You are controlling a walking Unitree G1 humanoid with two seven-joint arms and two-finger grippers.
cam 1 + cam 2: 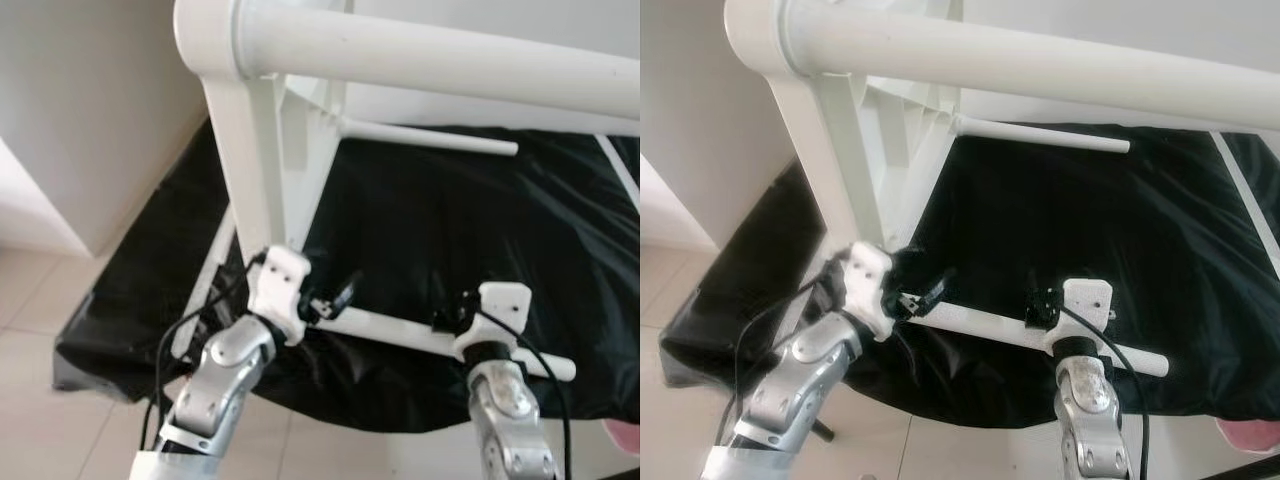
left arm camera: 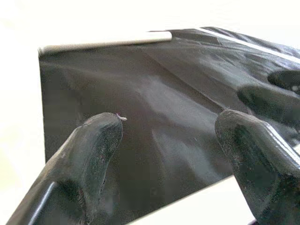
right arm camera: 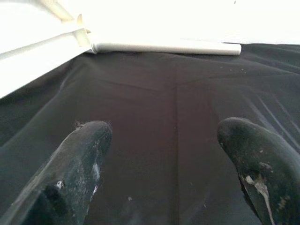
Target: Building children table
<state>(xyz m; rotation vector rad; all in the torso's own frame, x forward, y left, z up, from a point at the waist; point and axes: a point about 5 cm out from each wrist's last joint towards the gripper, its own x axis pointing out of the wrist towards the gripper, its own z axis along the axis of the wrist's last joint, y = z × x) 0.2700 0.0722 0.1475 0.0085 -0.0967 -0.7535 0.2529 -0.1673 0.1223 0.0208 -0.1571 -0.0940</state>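
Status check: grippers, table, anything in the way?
Left gripper and right gripper open, over black sheet. White table tipped on its side, legs out. Near leg crosses by both wrists.

Soft, even daylight — white table parts [image 1: 420, 55] blow out to glare, wrist views overexposed, near fingers [image 2: 89, 154] blurred.

you're looking down on a sheet [image 1: 450, 230] spread over a table top, with a wall [image 1: 90, 100] to its left. the table frame [image 1: 265, 150] stands on its side at the sheet's left part. one leg [image 1: 430, 50] crosses near your head, another leg [image 1: 430, 137] juts right at the back, and a third leg [image 1: 400, 330] lies along the near edge. your left gripper [image 1: 335, 300] and right gripper [image 1: 450, 318] sit at that near leg, left of it and right of it in turn.
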